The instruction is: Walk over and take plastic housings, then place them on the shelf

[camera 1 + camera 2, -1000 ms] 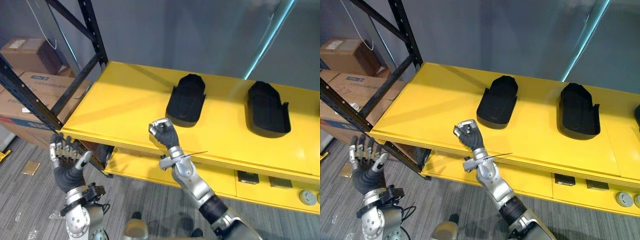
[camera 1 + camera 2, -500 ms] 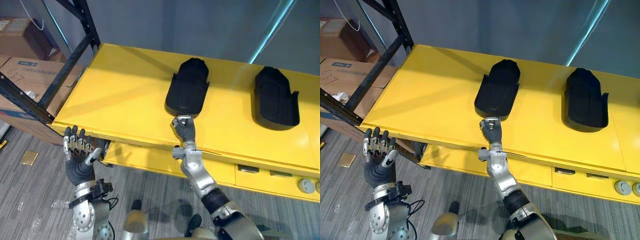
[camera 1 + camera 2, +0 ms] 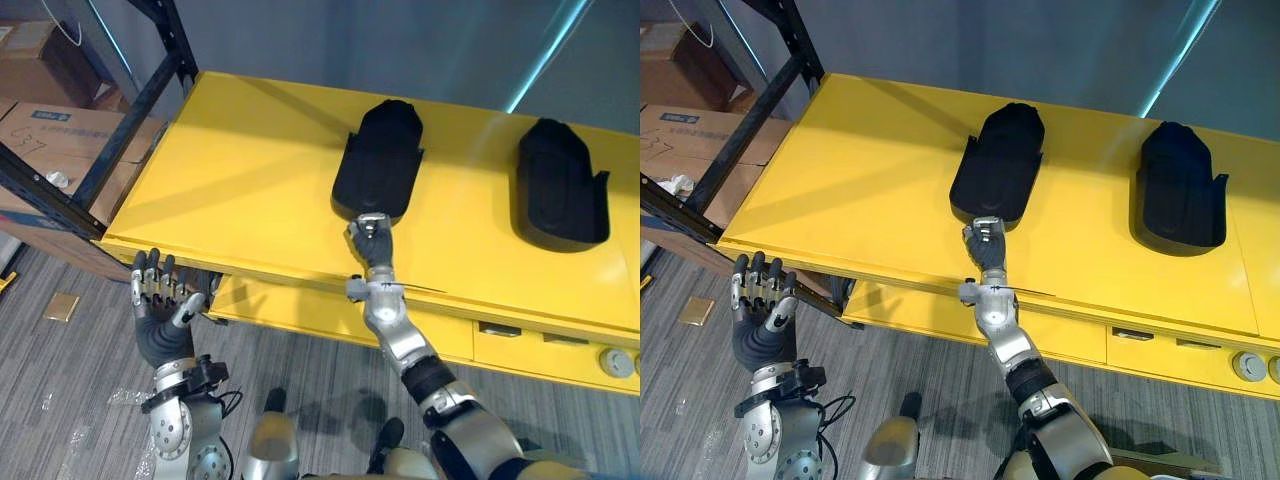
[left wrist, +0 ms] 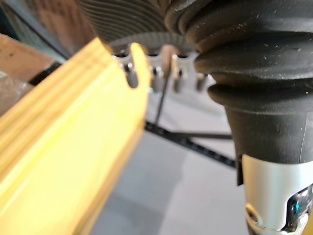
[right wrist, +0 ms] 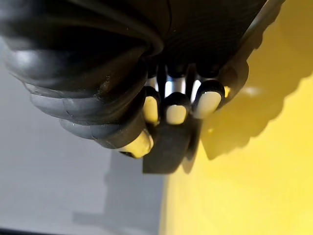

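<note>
Touching right robot hand point(image 3: 372, 240): is butting curled fingers point(image 5: 175, 113) against housing point(image 3: 378, 175) on shelf point(image 3: 250, 170);
Left robot hand point(image 3: 158, 325): is hovering open — below shelf edge

Head views: bright, even overhead light on yellow shelf point(image 3: 250, 170); you'll see soft diagonal shadow bands across its left half. Black housing point(image 3: 378, 170) at centre swallows detail, faint sheen only. Floor point(image 3: 320, 370) at lower centre is dimmer, w/ soft shadows. R wrist view: right hand point(image 5: 168, 88) throws a dark scalloped shadow on the yellow at frame right; its pale parts catch glare.
</note>
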{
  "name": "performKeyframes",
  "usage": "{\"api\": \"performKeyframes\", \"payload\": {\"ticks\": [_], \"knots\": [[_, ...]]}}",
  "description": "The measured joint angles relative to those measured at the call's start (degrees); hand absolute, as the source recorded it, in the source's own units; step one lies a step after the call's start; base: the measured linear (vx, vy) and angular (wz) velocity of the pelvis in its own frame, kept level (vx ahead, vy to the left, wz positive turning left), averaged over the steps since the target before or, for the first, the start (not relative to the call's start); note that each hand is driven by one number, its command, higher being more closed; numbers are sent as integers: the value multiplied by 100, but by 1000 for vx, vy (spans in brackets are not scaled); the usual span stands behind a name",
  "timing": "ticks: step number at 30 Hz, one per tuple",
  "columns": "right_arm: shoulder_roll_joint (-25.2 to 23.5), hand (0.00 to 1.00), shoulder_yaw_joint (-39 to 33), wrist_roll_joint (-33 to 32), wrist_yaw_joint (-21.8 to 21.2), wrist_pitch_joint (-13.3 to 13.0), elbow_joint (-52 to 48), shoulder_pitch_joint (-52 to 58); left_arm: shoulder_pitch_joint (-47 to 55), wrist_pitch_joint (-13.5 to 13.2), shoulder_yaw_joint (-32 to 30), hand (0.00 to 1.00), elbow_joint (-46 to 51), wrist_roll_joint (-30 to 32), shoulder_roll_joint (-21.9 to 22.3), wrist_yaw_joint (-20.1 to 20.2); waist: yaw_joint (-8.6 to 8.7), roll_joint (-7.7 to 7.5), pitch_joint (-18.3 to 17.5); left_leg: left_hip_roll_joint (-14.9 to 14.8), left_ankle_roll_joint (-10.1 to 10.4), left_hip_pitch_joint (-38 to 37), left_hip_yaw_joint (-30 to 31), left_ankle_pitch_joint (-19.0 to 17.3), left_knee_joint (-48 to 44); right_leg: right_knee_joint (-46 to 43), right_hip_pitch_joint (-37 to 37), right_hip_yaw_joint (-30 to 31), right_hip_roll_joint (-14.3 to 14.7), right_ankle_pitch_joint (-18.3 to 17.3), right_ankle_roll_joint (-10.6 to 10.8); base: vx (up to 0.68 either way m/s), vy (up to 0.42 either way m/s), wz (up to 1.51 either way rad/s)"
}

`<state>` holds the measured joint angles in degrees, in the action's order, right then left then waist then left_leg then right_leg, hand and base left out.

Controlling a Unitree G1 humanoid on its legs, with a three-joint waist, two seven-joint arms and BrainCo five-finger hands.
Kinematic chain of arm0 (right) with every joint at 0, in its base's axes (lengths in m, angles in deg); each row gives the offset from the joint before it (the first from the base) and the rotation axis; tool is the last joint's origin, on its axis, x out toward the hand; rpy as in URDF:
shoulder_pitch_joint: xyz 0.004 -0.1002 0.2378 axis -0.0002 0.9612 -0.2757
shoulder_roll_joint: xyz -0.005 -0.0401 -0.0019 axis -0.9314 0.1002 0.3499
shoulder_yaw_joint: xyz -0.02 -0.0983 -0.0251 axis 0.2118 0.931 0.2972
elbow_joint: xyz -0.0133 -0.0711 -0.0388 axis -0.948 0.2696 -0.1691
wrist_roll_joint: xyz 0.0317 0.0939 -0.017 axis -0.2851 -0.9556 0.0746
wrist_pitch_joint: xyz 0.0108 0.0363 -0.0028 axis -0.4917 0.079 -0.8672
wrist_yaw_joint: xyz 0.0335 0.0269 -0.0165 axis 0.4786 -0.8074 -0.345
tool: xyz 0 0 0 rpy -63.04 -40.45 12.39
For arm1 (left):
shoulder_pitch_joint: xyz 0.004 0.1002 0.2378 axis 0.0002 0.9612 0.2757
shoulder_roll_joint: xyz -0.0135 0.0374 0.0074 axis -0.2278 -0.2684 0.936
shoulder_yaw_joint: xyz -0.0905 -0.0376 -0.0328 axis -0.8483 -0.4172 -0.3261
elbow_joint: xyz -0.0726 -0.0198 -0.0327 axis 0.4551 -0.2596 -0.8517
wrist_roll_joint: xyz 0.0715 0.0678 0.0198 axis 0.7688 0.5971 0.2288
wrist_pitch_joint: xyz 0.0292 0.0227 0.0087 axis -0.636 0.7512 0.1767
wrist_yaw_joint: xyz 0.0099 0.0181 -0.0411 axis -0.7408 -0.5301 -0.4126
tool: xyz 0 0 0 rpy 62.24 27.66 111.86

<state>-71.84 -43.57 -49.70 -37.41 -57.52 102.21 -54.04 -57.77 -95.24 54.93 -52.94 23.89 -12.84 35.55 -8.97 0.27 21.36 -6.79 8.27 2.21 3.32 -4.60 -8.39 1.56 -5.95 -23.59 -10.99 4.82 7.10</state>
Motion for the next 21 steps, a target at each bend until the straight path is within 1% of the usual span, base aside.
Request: {"api": "performKeyframes", "payload": {"ticks": [9,15,18,21], "knots": [[112,100,-66,45,10,-24,31,-130,-11,0,0,0,-19,-47,7,44,3,21,44,15,-2,35,48,10,4,-1,13,-22,-5,-18,21,4,2,2],[158,100,-118,39,-1,-56,59,-346,-104,-8,-7,0,-25,-50,17,55,16,81,261,11,0,12,53,30,-6,-119,37,-18,-26,-62,12,-12,4,0],[169,100,-130,-3,-48,-155,-3,-368,-102,-9,-9,0,-25,-51,18,59,19,77,262,7,0,102,45,69,5,-168,163,-2,-31,-75,-9,-10,4,0],[160,100,-72,-8,-214,-187,-253,-191,-101,-15,-2,0,-25,-51,33,80,18,76,262,-10,3,93,7,74,16,-187,188,26,-25,-62,11,5,5,-5]]}}
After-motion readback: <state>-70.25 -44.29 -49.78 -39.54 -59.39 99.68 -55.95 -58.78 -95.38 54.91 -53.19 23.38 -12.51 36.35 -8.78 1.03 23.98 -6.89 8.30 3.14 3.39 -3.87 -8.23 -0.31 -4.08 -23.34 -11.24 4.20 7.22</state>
